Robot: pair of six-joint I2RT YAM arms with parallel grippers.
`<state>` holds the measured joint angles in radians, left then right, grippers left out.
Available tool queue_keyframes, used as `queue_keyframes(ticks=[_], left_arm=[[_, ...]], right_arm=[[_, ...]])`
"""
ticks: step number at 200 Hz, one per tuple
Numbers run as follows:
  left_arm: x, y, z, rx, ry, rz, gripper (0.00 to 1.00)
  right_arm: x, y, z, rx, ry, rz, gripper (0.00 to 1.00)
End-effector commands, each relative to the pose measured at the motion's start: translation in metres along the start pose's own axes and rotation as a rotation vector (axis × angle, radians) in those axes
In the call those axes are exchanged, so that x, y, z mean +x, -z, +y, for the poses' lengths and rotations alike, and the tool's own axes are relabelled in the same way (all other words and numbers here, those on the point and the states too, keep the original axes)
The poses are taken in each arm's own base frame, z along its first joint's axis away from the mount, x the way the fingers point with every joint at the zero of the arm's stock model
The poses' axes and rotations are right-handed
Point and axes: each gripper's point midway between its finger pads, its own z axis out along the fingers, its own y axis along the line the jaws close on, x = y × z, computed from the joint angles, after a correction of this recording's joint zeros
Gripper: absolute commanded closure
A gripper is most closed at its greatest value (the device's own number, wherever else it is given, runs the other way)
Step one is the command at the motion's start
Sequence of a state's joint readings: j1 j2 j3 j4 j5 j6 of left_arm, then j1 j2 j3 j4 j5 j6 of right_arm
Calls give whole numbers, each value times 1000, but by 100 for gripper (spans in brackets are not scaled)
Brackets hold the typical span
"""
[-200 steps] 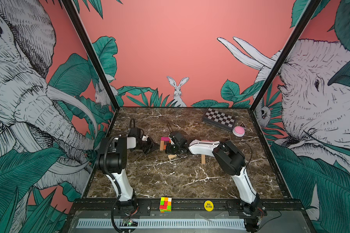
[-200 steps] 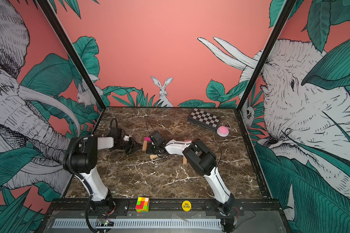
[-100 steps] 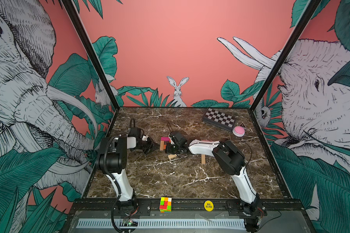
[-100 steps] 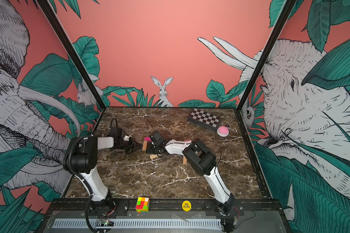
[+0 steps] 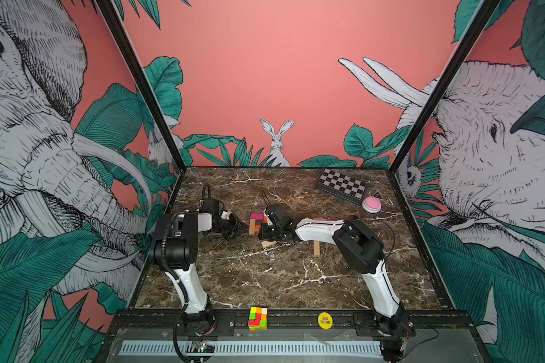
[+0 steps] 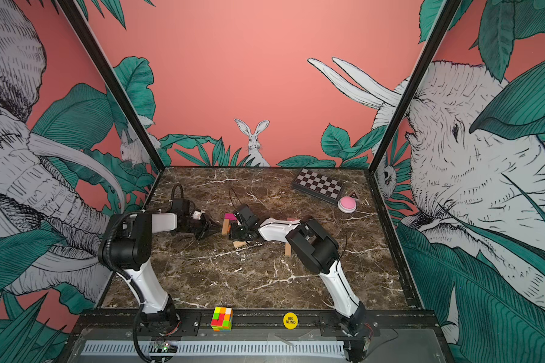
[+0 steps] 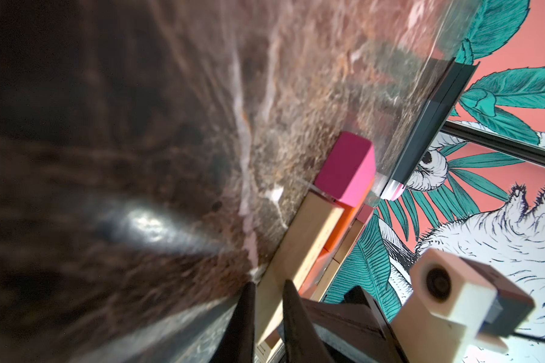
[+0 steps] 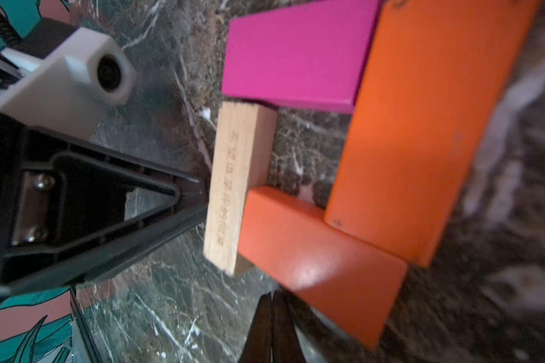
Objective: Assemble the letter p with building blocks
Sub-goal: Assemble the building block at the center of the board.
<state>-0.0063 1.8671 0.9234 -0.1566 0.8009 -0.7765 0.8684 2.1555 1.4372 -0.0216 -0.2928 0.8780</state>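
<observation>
Mid-table, four building blocks form a small square: a magenta one (image 8: 296, 53), a wide orange one (image 8: 422, 125), a red-orange one (image 8: 312, 261) and a tan one (image 8: 236, 188) standing on its long edge. My left gripper (image 5: 245, 225) lies low and rolled sideways, its tips against the tan block's (image 7: 302, 248) outer side. Its jaws are open by a narrow gap and hold nothing. My right gripper (image 8: 272, 295) is shut and empty, with its tips at the red-orange block's near edge. Two loose tan blocks (image 5: 268, 244) (image 5: 316, 248) lie nearer the front.
A black-and-white checkered box (image 5: 342, 185) and a pink round button (image 5: 372, 204) sit at the back right. A puzzle cube (image 5: 258, 319) and a yellow disc (image 5: 325, 320) rest on the front rail. A pink block (image 6: 293, 219) peeks out behind the right arm.
</observation>
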Motion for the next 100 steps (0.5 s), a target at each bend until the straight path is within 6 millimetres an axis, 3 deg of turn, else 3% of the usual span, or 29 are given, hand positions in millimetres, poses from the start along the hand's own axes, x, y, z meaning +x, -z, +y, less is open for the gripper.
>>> queue_keyframes(ticks=[1, 35, 40, 55, 71, 100], left_arm=[[-2, 2, 11, -45, 33, -10, 80], [-6, 9, 6, -33, 28, -19, 80], [-6, 10, 6, -32, 30, -19, 80], [-7, 9, 6, -34, 30, -20, 80], [-7, 10, 5, -32, 27, -15, 80], [-9, 13, 2, -48, 14, -23, 78]], right_arm=[[-29, 54, 34, -44, 74, -114, 100], [-42, 90, 7, 7, 22, -166, 100], [-34, 87, -9, 35, 4, -147, 100], [-31, 87, -25, 58, -21, -140, 98], [-29, 83, -32, 71, -36, -131, 97], [-34, 70, -34, 50, -62, -118, 80]])
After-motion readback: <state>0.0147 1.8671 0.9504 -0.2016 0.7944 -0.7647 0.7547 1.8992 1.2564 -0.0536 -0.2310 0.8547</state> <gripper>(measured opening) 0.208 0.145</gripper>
